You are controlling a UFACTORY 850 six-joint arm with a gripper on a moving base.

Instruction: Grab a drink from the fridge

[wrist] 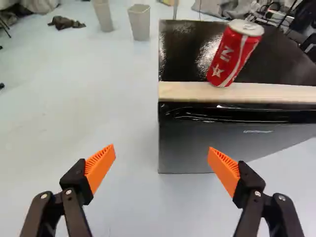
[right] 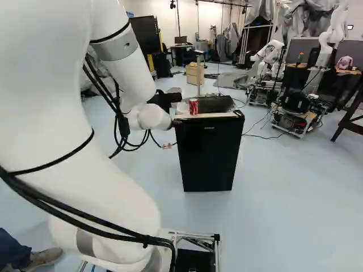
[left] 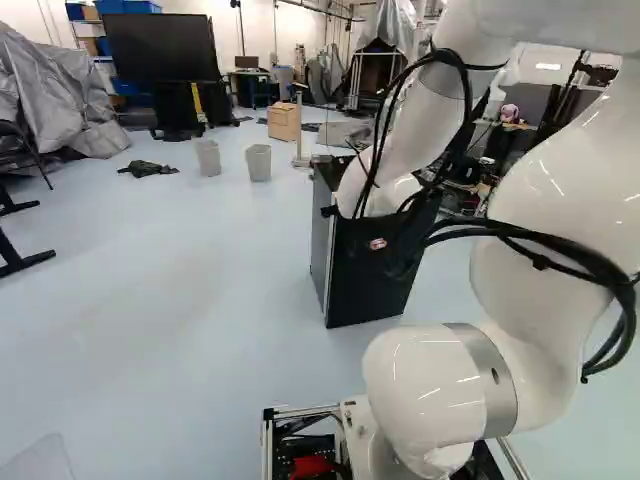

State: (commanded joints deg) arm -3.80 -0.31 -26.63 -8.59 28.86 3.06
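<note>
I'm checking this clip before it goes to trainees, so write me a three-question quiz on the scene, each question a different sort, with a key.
1. Multiple choice. Where is the red can relative to the fridge?
a) On the floor beside it
b) On top of it
c) Hanging on its front

2. True or false. The pincer is open and holds nothing.

3. Count. How many pale bins stand on the floor in the left base view?

Key: 1 b; 2 true; 3 two.
</note>
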